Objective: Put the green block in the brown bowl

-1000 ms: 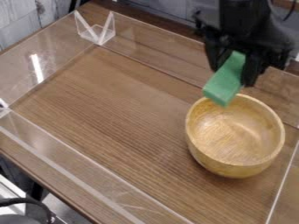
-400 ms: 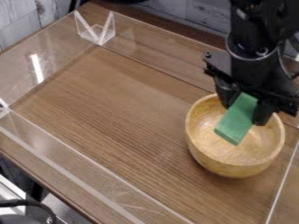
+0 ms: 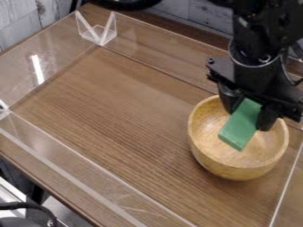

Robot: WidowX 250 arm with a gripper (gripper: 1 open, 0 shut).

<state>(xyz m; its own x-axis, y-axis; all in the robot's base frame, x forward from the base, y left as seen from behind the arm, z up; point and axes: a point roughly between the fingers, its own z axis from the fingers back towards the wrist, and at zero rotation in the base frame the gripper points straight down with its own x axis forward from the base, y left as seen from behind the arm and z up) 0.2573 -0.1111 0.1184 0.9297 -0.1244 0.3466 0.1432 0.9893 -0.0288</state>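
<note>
1. Claw (image 3: pixel 251 99): black, pointing steeply down, clenched on the upper end of the green block (image 3: pixel 240 128). It hangs over the brown bowl (image 3: pixel 238 137).
2. Green block: hangs tilted from the claw, its free end lowest and down inside the bowl's hollow. Whether that end touches the bowl floor cannot be told.
3. Brown bowl: directly beneath the claw, on the wooden table (image 3: pixel 106 106), with its far rim partly hidden behind the claw.
4. Clear acrylic wall (image 3: pixel 95 28): well away from the claw, toward the far left corner; no part in this step.
5. Risk, judged: the block is tilted, so if let go it may tip against the bowl's sloping wall and come to rest leaning there, or bounce toward the rim.
6. Risk, judged: pushing lower could press the block's end into the bowl and shove or tip the bowl, which is loose on the table.
7. Change from the earliest frame: claw and block then stood above the bowl's far-left rim, the block outside the hollow; now both are lower and further right, with the block inside the bowl. Against the frame just before, almost nothing differs.
</note>
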